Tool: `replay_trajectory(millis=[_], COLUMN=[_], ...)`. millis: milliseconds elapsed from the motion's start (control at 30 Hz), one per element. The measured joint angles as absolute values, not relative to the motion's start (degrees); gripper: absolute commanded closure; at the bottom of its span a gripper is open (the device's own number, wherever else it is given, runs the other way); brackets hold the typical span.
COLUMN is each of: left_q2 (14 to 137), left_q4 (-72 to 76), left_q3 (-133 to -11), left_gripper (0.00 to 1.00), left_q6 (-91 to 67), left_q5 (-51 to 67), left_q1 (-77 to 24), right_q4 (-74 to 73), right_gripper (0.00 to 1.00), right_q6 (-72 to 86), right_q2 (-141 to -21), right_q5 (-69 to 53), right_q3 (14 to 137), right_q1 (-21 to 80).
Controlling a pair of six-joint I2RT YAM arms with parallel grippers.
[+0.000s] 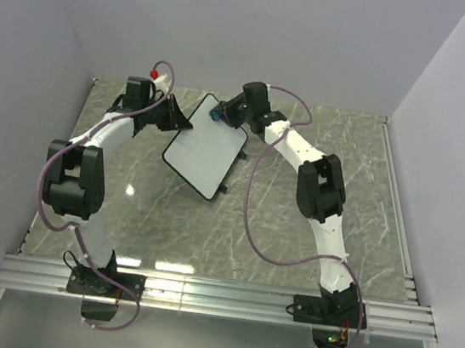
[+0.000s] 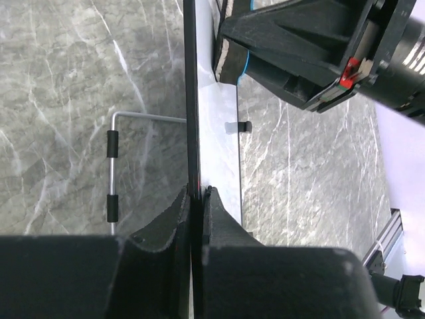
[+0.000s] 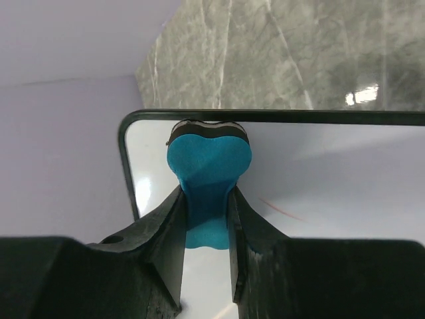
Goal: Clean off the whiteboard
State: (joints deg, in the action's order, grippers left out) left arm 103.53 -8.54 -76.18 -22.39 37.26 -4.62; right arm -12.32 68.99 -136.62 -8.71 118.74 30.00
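The whiteboard (image 1: 205,155) is a white board with a thin black frame, held tilted above the table. My left gripper (image 1: 177,118) is shut on its left edge; the left wrist view shows the board edge-on (image 2: 192,100) pinched between my fingers (image 2: 196,199). My right gripper (image 1: 221,114) is shut on a blue bone-shaped eraser (image 3: 207,169) and presses its felt end against the board's far corner (image 3: 153,146). A faint red pen mark (image 3: 282,208) lies on the board to the right of the eraser. The eraser's felt also shows in the left wrist view (image 2: 229,63).
The marble table (image 1: 294,225) lies under the board. A metal wire stand with black sleeves (image 2: 111,166) sticks out behind the board. The board's small black feet (image 1: 224,188) hang at its right edge. Grey walls close in the table on three sides.
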Motion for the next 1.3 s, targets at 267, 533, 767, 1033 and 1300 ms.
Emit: replay_trajectory(millis=[267, 533, 767, 1033, 1300], left_q2=[103.3, 103.2, 102.9, 103.0, 103.0], left_q4=[-9.4, -9.5, -9.5, -14.6, -16.9], left_q3=[-76.1, -76.1, -76.1, -75.2, -75.3], left_gripper=[1.00, 1.00, 0.95, 0.54, 0.44], left_q6=[-22.7, -22.1, -21.9, -18.6, -17.2], left_q5=[37.3, 37.4, 37.2, 34.5, 32.9], left_q1=[-4.8, -4.8, -5.1, -7.7, -7.9], right_q4=[-2.7, 2.4, -2.5, -16.8, -21.5], right_gripper=[1.00, 1.00, 1.00, 1.00, 1.00], right_q6=[69.3, 69.1, 64.4, 55.8, 50.2], right_q2=[-128.2, -121.1, -120.2, -112.9, -88.0], right_q5=[-6.4, -3.7, -2.6, -0.9, 3.7], right_q3=[99.5, 84.9, 86.9, 87.7, 76.2], right_q1=[30.3, 32.8, 33.3, 34.0, 32.2])
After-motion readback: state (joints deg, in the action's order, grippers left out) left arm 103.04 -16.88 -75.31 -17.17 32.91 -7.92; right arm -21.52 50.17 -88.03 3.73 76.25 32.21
